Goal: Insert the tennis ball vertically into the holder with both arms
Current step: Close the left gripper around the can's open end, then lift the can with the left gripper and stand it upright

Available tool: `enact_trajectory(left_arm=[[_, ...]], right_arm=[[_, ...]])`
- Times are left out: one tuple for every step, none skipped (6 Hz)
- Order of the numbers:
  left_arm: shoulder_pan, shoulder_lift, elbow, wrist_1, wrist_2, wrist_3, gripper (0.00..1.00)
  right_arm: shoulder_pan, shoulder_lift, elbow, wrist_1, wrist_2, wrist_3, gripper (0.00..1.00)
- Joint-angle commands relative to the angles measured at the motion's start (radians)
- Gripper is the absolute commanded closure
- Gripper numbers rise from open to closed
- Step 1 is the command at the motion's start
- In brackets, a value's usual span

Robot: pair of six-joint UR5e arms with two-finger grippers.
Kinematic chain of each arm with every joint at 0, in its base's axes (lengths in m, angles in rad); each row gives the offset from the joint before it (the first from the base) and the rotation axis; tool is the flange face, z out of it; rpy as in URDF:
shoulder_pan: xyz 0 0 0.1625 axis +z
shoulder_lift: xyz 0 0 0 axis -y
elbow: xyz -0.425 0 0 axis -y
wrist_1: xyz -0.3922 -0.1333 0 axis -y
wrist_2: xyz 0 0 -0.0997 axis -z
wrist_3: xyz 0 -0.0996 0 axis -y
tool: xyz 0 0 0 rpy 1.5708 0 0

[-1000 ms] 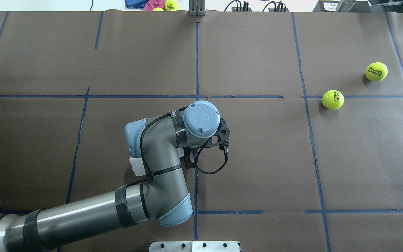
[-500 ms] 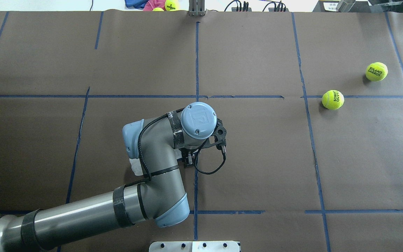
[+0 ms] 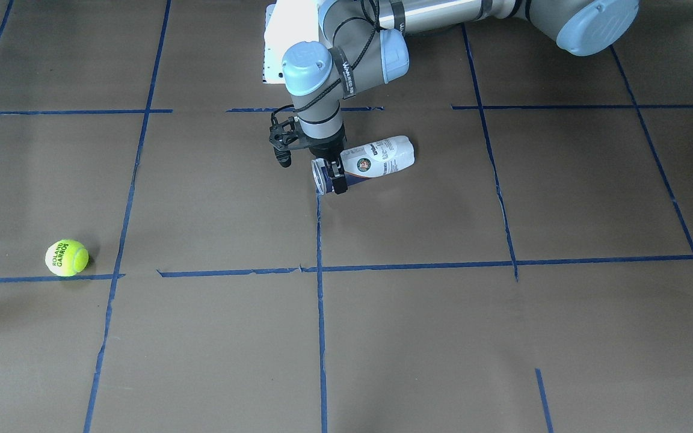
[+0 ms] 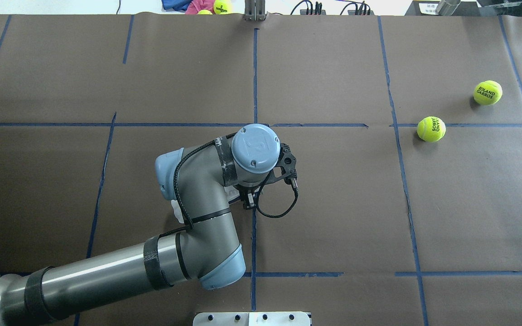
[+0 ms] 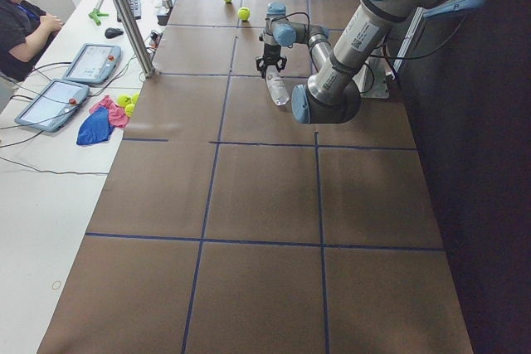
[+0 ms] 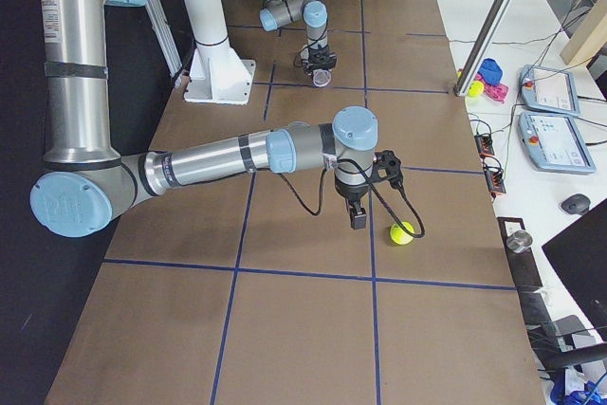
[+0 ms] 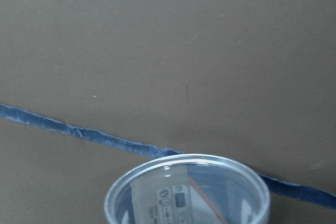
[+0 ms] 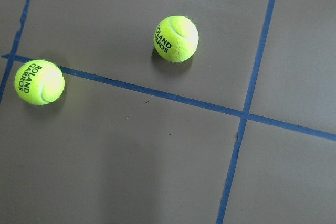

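Note:
The holder [image 3: 376, 157], a clear can with a navy and white label, lies on the brown table near the centre line. Its open rim [image 7: 186, 187] fills the bottom of the left wrist view. My left gripper [image 3: 333, 175] points down and is closing on the holder just behind that rim. In the overhead view the left arm hides most of the holder [image 4: 177, 213]. Two yellow tennis balls [image 4: 431, 129] [image 4: 487, 92] lie far right and show in the right wrist view [image 8: 176, 38] [image 8: 39, 81]. My right gripper [image 6: 358, 218] hangs beside one ball [image 6: 402, 232]; I cannot tell whether it is open.
Blue tape lines cross the brown table. A white base plate [image 4: 252, 318] sits at the near edge. Cloths and spare balls [image 4: 215, 5] lie beyond the far edge. An operator [image 5: 21, 14] sits at a side desk with tablets.
My left wrist has shifted slightly left and toward the far side, with the gripper now closing on the holder. The two balls have not moved.

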Motion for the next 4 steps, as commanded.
enact_trajectory(left_arm=[[-0.136,0.000,-0.111,-0.003,-0.134,-0.002,0.32],[-0.223,-0.006,-0.162,-0.044,-0.222,-0.010,0.32],[-0.276,-0.005,-0.167,-0.195,-0.293,-0.098,0.31],[-0.281,0.001,-0.164,-0.405,-0.297,-0.231,0.31]], right_arm=[[-0.002,0.002,0.000,0.000,0.000,0.001,0.00],[-0.003,0.002,0.000,0.000,0.000,0.001,0.00],[-0.003,0.002,0.000,0.000,0.000,0.001,0.00],[-0.003,0.004,0.000,0.000,0.001,0.003,0.00]])
